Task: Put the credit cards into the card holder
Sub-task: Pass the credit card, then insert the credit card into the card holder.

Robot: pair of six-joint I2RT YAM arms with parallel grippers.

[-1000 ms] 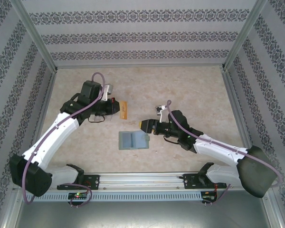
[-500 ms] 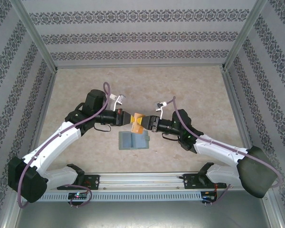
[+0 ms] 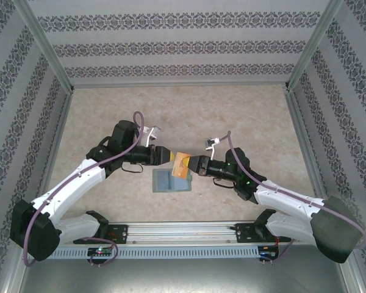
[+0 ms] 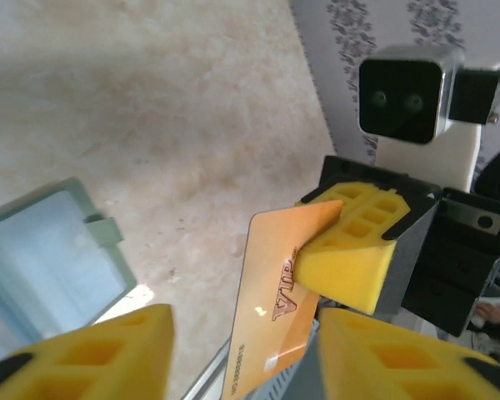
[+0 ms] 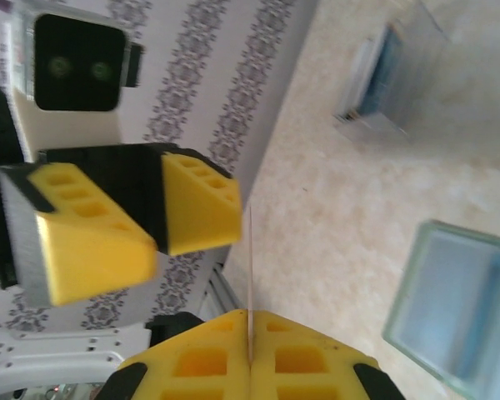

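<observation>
**Orange card held by one end over the open wallet**

The right gripper (image 3: pixel 193 163) is clamped on one end of the orange card (image 3: pixel 182 163). It holds the card high in the air above the far edge of the wallet (image 3: pixel 172 181), which lies open and flat on the table (image 3: pixel 250 116). The left gripper (image 3: pixel 168 156) faces it with its jaws apart. The card's free end sits just beyond those fingers, and neither seems to touch it.

The grip takes only a narrow strip of card, so the card could pivot or slip when its free end meets a pocket lip. Nothing pins the wallet down, so a shallow push would likely slide it or lift a flap rather than seat the card. The left fingers are close enough that a sideways move could knock the card against them. The pocket mouths are too blurred in the wrist views to judge alignment.

Bare table surrounds the wallet, and the walls (image 3: pixel 183 49) are well apart from both arms. In the right wrist view a clear stand (image 5: pixel 383 92), with what looks like the blue card (image 5: pixel 390 58) in it, sits well beyond the wallet.
</observation>
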